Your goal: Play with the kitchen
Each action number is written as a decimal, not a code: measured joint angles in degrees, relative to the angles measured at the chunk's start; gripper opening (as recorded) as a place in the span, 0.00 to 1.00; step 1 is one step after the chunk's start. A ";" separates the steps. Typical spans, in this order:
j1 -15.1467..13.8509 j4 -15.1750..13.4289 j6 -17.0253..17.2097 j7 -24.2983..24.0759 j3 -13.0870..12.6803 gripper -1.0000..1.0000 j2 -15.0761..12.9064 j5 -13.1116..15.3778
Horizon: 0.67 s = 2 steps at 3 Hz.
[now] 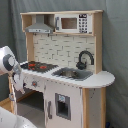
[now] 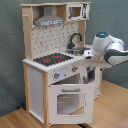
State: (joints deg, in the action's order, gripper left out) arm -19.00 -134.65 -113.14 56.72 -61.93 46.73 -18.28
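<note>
The kitchen (image 1: 65,75) (image 2: 55,65) is a tall white and light-wood toy with a black stovetop (image 1: 39,65) (image 2: 54,59) with red rings. It also has a black faucet (image 1: 85,59) (image 2: 75,40), a sink (image 1: 72,74), a grey hood (image 1: 39,27) (image 2: 49,20) and a small microwave (image 1: 72,23) (image 2: 76,11). A windowed oven door (image 2: 70,101) sits under the stove. My white arm (image 1: 7,62) (image 2: 106,47) reaches in at the counter's front edge. The gripper (image 2: 90,75) (image 1: 19,82) hangs by the counter's front edge.
A grey curtain (image 1: 117,45) hangs behind the kitchen. The floor (image 2: 112,107) is light wood. A white rounded part of the robot (image 1: 10,120) fills the first exterior view's lower left corner.
</note>
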 joint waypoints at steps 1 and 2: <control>-1.97 0.04 -3.34 1.17 -1.60 1.00 -3.98 0.02; -4.19 0.15 -7.57 2.31 -3.96 1.00 -8.55 0.04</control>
State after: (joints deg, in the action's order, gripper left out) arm -23.19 -134.50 -120.71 59.03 -65.89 38.18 -18.24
